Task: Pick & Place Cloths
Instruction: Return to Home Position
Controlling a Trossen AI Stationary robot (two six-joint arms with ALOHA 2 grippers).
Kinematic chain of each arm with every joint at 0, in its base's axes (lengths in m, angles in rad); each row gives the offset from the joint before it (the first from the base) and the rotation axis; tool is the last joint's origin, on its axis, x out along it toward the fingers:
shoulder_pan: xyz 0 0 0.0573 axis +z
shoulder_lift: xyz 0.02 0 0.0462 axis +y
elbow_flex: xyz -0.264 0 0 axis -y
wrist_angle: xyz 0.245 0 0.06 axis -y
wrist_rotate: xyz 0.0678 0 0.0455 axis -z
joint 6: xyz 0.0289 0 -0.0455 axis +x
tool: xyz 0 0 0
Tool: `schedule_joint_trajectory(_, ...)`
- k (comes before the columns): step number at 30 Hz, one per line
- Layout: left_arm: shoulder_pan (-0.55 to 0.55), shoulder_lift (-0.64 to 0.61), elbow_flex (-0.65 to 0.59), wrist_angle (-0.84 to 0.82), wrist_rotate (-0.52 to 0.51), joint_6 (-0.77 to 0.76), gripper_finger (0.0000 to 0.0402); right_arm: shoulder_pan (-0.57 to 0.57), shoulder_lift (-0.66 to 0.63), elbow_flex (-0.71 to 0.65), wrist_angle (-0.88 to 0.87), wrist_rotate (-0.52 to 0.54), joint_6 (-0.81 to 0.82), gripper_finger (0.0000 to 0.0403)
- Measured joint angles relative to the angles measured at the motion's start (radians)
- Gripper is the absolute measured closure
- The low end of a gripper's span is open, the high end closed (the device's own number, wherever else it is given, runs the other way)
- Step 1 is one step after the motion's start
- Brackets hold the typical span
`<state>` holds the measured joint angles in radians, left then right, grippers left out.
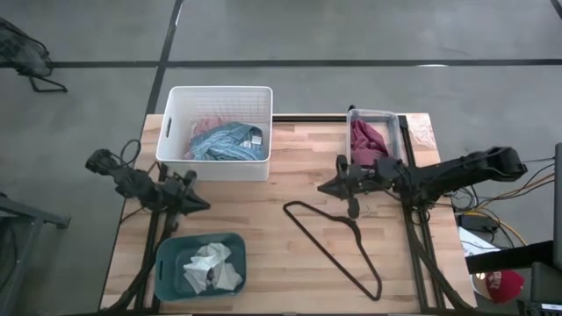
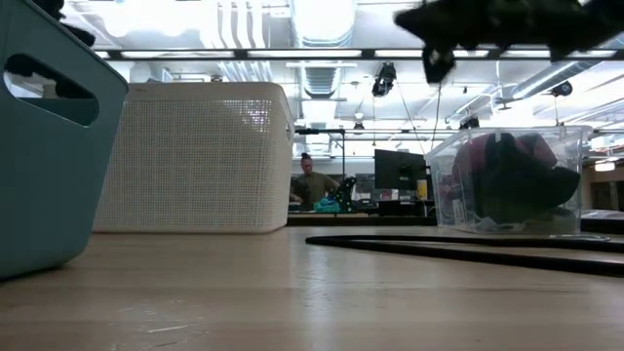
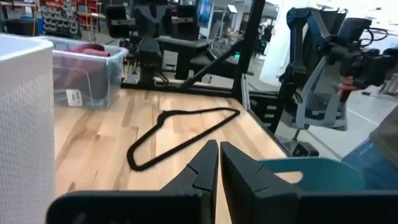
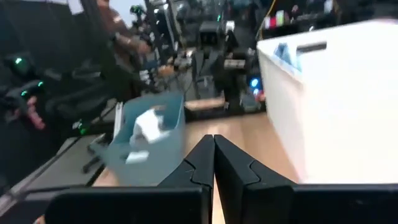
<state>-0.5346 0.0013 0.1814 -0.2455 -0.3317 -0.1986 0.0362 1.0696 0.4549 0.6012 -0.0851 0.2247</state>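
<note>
From above, we see the white basket point(image 1: 215, 167) at the desk's point(image 1: 263, 219) far edge, left of the middle. It holds the blue striped shirt point(image 1: 224, 142) and a pink piece point(image 1: 204, 125). The clear bin point(image 1: 399, 132) stands by the far-right corner with the maroon cloth point(image 1: 367, 136) in it. The blue bin point(image 1: 169, 263) sits at the near-left corner, filled with white and grey pieces point(image 1: 209, 262). The hanger point(image 1: 288, 209) lies flat right of the middle. The left gripper point(image 1: 204, 204) hangs near the left edge, between basket and blue bin. The right gripper point(image 1: 323, 187) hangs over the middle, just beside the clear bin.

At desk level, the blue bin point(image 2: 49, 175) looms close. The white basket point(image 2: 195, 156) stands behind it. The clear bin point(image 2: 458, 166) shows maroon point(image 2: 468, 171) and a dark piece point(image 2: 522, 180) through its wall. The hanger point(image 2: 468, 249) lies before it, and the right arm point(image 2: 507, 24) crosses above. A person point(image 2: 310, 185) sits far off.

In the left wrist view, the left gripper point(image 3: 219, 163) has its fingers point(image 3: 205, 168) drawn together with only a slit between them, holding nothing. Beyond lie the hanger point(image 3: 134, 158) and the clear bin point(image 3: 93, 74).

In the right wrist view, the right gripper point(image 4: 214, 155) is likewise pressed closed and empty. It faces the blue bin point(image 4: 155, 143), where a white piece point(image 4: 147, 127) shows, with the white basket point(image 4: 336, 106) alongside.
</note>
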Motion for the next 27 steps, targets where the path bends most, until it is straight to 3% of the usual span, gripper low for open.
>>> schedule_joint_trajectory(10,0.000,0.000,-0.099,0.104,0.005,-0.036,0.0378,0.000,-0.140,-0.275,0.239,-0.017,0.043,0.0394)
schedule_joint_trajectory(17,0.000,0.000,-0.125,0.168,0.013,-0.060,0.0378,0.000,-0.316,-0.419,0.275,0.000,0.065,0.0394)
schedule_joint_trajectory(22,0.000,0.000,-0.126,0.171,0.000,-0.061,0.0378,0.000,-0.472,-0.444,0.137,0.110,0.075,0.0394)
schedule_joint_trajectory(27,0.000,0.000,-0.126,0.173,-0.014,-0.062,0.0378,0.000,-0.633,-0.445,-0.076,0.138,0.086,0.0394)
